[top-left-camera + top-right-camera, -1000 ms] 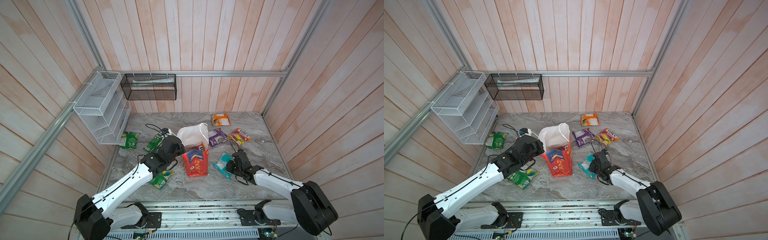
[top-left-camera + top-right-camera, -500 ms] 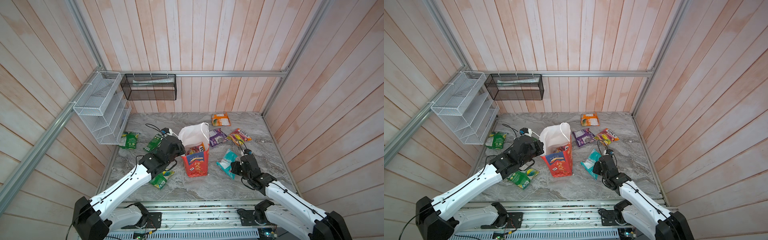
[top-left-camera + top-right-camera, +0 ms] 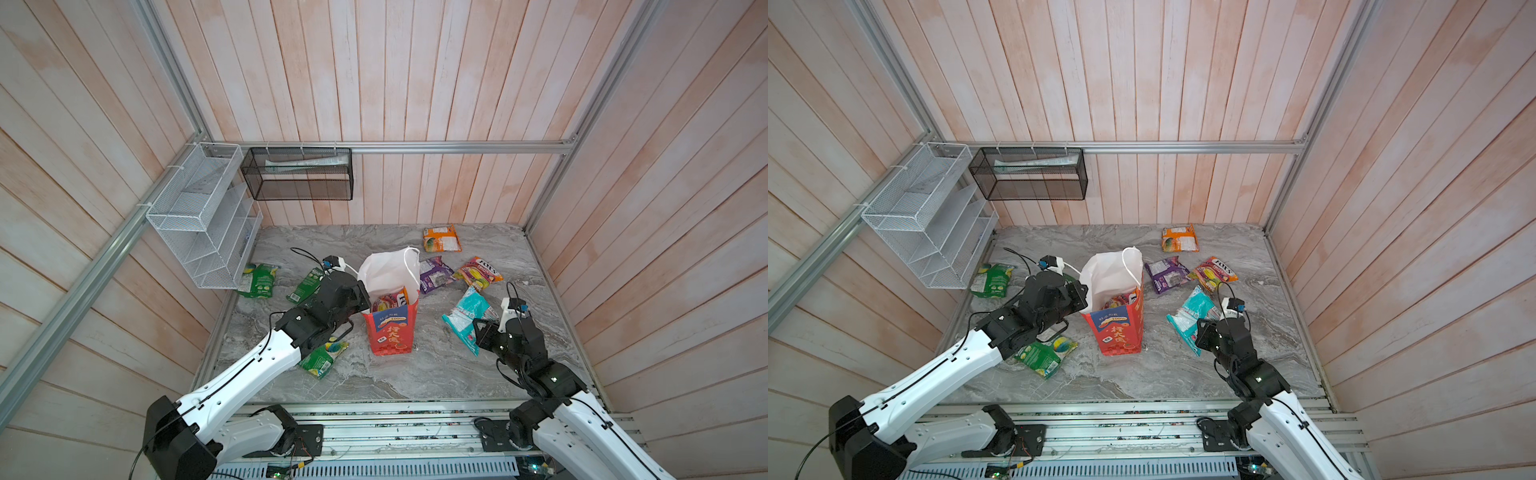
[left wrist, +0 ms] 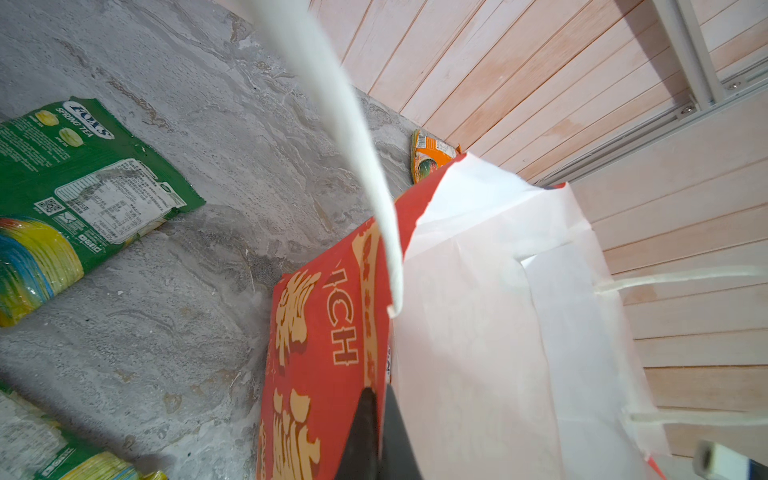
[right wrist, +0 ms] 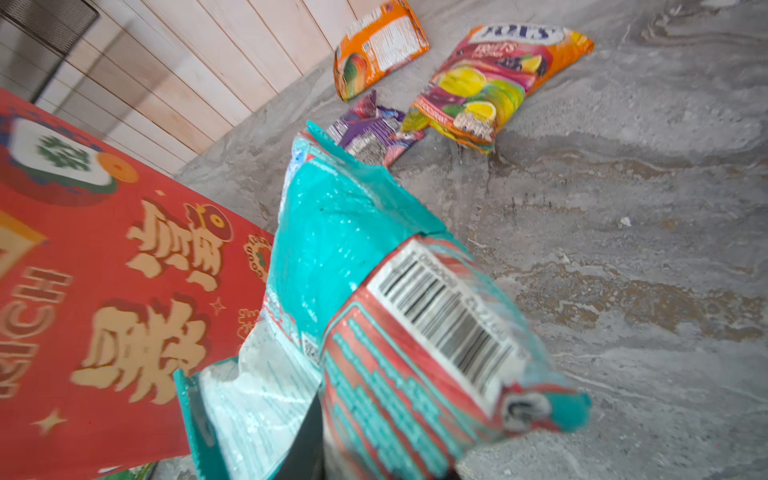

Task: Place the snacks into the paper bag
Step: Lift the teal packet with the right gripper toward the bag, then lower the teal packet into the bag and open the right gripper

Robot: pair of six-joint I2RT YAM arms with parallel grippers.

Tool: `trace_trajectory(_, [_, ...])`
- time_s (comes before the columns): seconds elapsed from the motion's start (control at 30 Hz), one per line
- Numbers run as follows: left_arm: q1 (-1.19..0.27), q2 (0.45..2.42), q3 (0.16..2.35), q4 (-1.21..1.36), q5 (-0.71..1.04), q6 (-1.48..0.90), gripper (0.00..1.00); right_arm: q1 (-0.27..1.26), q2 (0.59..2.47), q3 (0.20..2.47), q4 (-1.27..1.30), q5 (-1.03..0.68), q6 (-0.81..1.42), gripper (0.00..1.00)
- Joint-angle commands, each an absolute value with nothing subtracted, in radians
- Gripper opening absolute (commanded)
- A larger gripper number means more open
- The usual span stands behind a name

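Judged from how things lie, the task is early on. One orange-pink glossy plastic packet [image 3: 387, 300] shows inside the mouth of the paper bag [image 3: 390, 336], a tall red gift bag with white lining, white cord handles and a blue panel. It stands upright on the grey marble-patterned table [image 3: 415, 374], long axis vertical, mouth up, blue panel facing the robot's base.

The left gripper [image 4: 379, 405] is pinched tight on the paper bag's left wall at the rim. The right gripper [image 3: 478, 330] is clamped on the near end of the glossy teal plastic packet [image 3: 467, 311], which is to the right of the paper bag and apart from it. In the right wrist view the teal packet looks lifted off the table. Its long axis runs away from the base, and its free end points towards the purple plastic packet [image 3: 434, 274].

Six packets lie flat on the table:
- The purple one is just behind and right of the paper bag.
- An orange-pink FOX'S packet [image 3: 478, 272] lies beyond the purple one.
- An orange packet [image 3: 441, 239] lies behind the paper bag by the back wall.
- Three green packets lie to the paper bag's left: two behind [image 3: 258, 281] [image 3: 306, 284] and one in front [image 3: 322, 357].

So seven of the eight packets are not yet in the bag.
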State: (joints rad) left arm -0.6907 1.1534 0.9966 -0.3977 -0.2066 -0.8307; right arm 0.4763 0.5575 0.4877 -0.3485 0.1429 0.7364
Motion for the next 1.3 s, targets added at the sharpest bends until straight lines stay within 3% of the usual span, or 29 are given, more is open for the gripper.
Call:
trace_trajectory(0.0, [-0.696,1.141,0.993,-0.390,-0.192,-0.824,0.00,0.476,0.511,0.624,-0.376,0.163,0.747,0.10])
trace_trajectory(0.53, [-0.698,1.155,0.996,-0.390,-0.195,-0.818,0.00,0.530,0.767,1.106,-0.317,0.050,0.674,0.08])
trace_trajectory(0.93, [-0.703,1.163,1.000,-0.392,-0.195,-0.818,0.00,0.942,1.086,1.344,-0.226,0.293,0.498,0.08])
trace_trajectory(1.27, [-0.710,1.166,1.002,-0.394,-0.199,-0.816,0.00,0.960,1.341,1.460,-0.187,0.367,0.495,0.08])
